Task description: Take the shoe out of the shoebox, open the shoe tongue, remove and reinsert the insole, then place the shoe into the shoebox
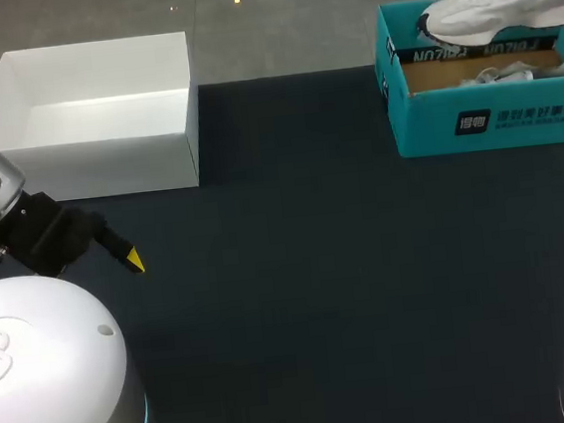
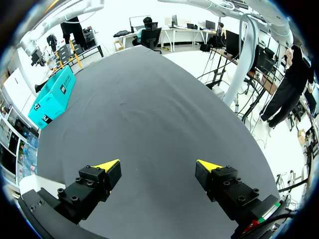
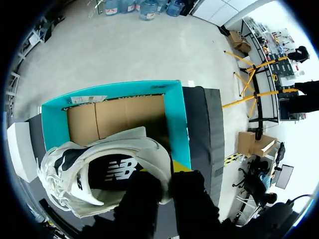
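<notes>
The right claw [image 3: 168, 185] is clamped on the white shoe [image 1: 498, 3] at its heel collar, holding it just above the teal shoebox [image 1: 493, 123]. Well away from the shoebox, the left claw [image 2: 158, 168] hangs over the dark desk [image 1: 317, 268], fingers spread wide.

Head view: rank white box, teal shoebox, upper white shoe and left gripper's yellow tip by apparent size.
1. white box and teal shoebox: alike, shoebox cut off at the edge, so unranked.
2. upper white shoe.
3. left gripper's yellow tip.
</notes>
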### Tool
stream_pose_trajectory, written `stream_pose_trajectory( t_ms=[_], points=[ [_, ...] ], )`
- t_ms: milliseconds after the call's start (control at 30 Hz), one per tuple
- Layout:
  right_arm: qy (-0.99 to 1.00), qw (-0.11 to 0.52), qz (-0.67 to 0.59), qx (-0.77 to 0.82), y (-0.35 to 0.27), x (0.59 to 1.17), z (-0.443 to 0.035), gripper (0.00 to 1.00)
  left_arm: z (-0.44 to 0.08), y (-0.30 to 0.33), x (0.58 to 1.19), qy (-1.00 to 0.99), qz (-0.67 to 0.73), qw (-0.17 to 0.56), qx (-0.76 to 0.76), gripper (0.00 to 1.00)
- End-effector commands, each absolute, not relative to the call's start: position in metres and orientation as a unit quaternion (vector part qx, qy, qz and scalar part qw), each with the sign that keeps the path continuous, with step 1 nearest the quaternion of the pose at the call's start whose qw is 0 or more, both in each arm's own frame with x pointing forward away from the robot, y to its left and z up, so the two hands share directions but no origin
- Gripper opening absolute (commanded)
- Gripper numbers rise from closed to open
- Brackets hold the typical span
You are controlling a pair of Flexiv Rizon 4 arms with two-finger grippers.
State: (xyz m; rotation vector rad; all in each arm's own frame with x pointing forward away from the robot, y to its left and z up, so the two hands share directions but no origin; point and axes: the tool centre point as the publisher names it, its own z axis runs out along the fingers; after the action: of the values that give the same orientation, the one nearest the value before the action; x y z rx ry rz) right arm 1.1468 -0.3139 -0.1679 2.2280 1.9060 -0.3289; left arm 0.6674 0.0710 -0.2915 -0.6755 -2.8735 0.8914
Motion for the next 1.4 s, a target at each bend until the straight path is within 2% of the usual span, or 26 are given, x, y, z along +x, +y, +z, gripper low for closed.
stream_pose_trajectory(
  t_ms=[33, 67, 633, 867, 1400],
  points=[
    [0.625, 0.111, -0.108, 0.765, -0.317, 1.144, -0.178, 0.0, -0.292, 0.071, 0.669, -0.931, 0.289, 0.03, -0.219, 1.0],
    [0.614, 0.125, -0.117, 0.771, -0.317, 1.144, -0.179, 0.0, -0.292, 0.071, 0.669, -0.931, 0.289, 0.03, -0.219, 1.0],
    [0.614, 0.125, -0.117, 0.771, -0.317, 1.144, -0.179, 0.0, -0.292, 0.071, 0.669, -0.931, 0.289, 0.03, -0.219, 1.0],
    [0.583, 0.164, -0.159, 0.779, -0.317, 1.156, -0.179, 0.0, -0.292, 0.071, 0.669, -0.931, 0.289, 0.03, -0.219, 1.0],
    [0.548, 0.173, -0.138, 0.807, -0.336, 1.176, -0.191, 0.0, -0.292, 0.071, 0.669, -0.931, 0.289, 0.03, -0.219, 1.0]
  ],
)
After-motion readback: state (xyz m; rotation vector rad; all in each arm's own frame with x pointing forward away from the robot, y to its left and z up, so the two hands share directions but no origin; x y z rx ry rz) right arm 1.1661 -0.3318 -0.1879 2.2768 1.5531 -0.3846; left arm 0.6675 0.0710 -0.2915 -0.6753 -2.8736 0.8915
